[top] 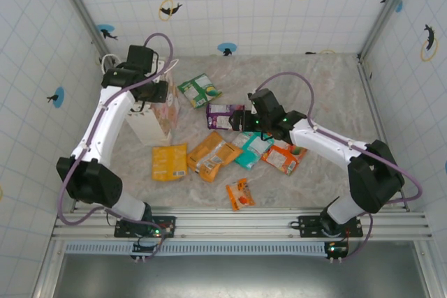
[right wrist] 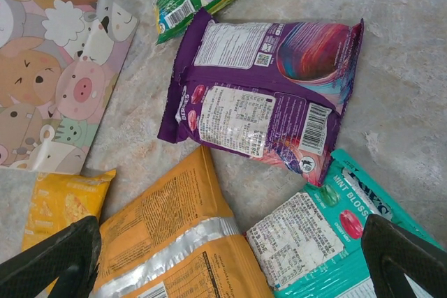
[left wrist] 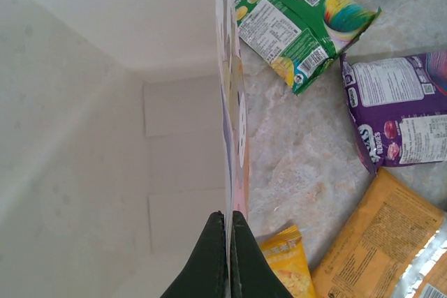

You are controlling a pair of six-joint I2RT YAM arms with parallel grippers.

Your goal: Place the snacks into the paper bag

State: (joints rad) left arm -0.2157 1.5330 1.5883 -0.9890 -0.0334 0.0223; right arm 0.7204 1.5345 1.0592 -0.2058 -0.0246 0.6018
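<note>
One marbled bench carries everything: the paper bag stands at its left, and what shows of its inside looks bare (nothing packed yet, I judge). Seven snacks lie loose beside it, so all the loading remains. The left fingers pinch the bag's rim; the right fingers hang spread wide over the purple packet, holding nothing.
</note>
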